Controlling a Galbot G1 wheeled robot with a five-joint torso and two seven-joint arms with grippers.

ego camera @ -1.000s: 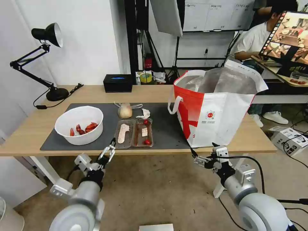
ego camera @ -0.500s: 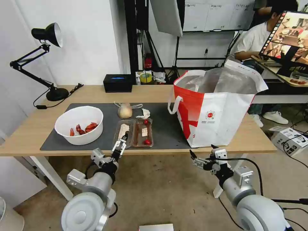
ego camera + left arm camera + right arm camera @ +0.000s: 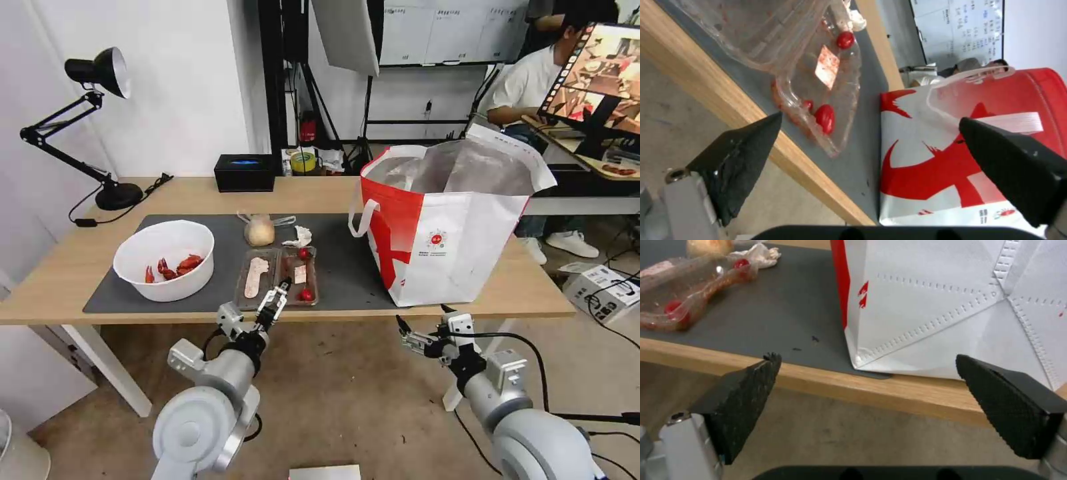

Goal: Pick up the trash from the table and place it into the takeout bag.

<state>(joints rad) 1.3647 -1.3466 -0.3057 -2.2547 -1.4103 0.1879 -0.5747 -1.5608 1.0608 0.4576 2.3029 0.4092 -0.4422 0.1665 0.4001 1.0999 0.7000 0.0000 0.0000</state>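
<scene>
- The left pincer [image 3: 277, 298] is hovering at the near edge of the tabletop [image 3: 60, 267], its black fingers [image 3: 735, 156] standing apart with nothing between them.
- Just ahead of the left pincer, the clear plastic two-part tray [image 3: 279, 276] is lying on the dark grey mat [image 3: 347, 267], its near rim close to the fingertips but not touching them.
- In the left wrist view the tray [image 3: 818, 76] is showing red scraps and a small pale label inside, with the takeout bag [image 3: 969, 156] standing beyond it.
- Farther ahead of the left pincer, the knotted clear bag [image 3: 260, 230] with a beige lump and the crumpled white tissue [image 3: 300, 236] are resting on the mat, just past the tray.
- To the left of the left pincer, the white round bowl [image 3: 165, 259] holding red crayfish shells is sitting on the mat, apart from the tray.
- The right pincer [image 3: 417, 333] is hanging just above and in front of the tabletop edge, its fingers [image 3: 1009, 406] spread wide and empty.
- Directly ahead of the right pincer, the red-and-white takeout bag [image 3: 453, 227] is standing upright on the tabletop, its mouth open and its silver lining showing.
- In the right wrist view the bag's white lower corner [image 3: 960, 306] is sitting at the mat's edge [image 3: 773, 320].
</scene>
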